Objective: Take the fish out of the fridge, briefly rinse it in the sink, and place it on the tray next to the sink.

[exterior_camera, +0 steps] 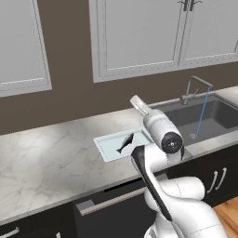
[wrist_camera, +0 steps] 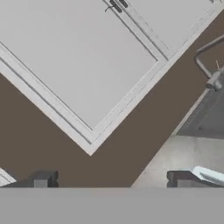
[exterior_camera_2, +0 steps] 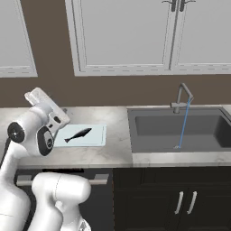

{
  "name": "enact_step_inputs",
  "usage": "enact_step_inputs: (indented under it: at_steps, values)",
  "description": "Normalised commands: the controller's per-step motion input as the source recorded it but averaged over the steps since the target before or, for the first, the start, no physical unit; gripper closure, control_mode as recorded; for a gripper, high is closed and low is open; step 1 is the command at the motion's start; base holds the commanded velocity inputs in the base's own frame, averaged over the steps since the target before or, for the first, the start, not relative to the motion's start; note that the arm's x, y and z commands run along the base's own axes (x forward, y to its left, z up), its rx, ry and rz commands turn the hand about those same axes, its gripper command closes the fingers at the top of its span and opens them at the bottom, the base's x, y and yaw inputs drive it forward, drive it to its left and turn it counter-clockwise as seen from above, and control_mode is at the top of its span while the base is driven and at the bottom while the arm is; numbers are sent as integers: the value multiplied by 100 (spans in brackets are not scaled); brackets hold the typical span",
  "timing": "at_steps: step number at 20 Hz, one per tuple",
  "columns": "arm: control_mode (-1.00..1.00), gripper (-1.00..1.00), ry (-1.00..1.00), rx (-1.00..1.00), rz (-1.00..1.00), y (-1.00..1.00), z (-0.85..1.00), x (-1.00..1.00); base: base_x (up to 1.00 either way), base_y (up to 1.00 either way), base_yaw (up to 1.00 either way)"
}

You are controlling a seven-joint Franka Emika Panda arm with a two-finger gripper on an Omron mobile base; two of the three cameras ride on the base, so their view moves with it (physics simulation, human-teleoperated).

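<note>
We read no brand, label or writing on anything here; every surface is plain.

Largest in front of us is the back wall (exterior_camera_2: pixel 113 90), flat brown, carrying pale grey upper cabinets (exterior_camera_2: pixel 122 36) with framed panel doors and small dark handles at the top. Below it a white marble counter (exterior_camera: pixel 46 148) with faint grey veins runs the full width, over dark lower cabinets (exterior_camera_2: pixel 180 198) with light bar handles. A strip of wooden floor (exterior_camera: pixel 230 211) shows at the lower right of the left base view.

Set into the counter we see the sink (exterior_camera_2: pixel 216 135), a deep dark grey basin, with its thin angular faucet (exterior_camera_2: pixel 182 97) at the back rim sending a blue stream straight down into the basin.

Just beside the sink, on its left, the tray (exterior_camera_2: pixel 97 137) lies flat on the counter, pale bluish-white with a light rim. The fish (exterior_camera_2: pixel 78 134), small and dark, lies on the tray, roughly in its middle, and nothing touches it.

Our gripper (wrist_camera: pixel 111 178) hangs above the tray end of the counter, looking towards the wall and cabinets, its two dark fingertips (wrist_camera: pixel 43 179) standing wide apart with nothing between them.
</note>
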Motion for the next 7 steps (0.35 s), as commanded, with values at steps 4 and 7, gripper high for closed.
enact_step_inputs:
  at_steps: [4,7]
  values:
    - [-100,-100,-64,6,0,-31,100,-100,0,0,0]
    - [-100,-100,-60,18,0,-61,100,-89,0,0,0]
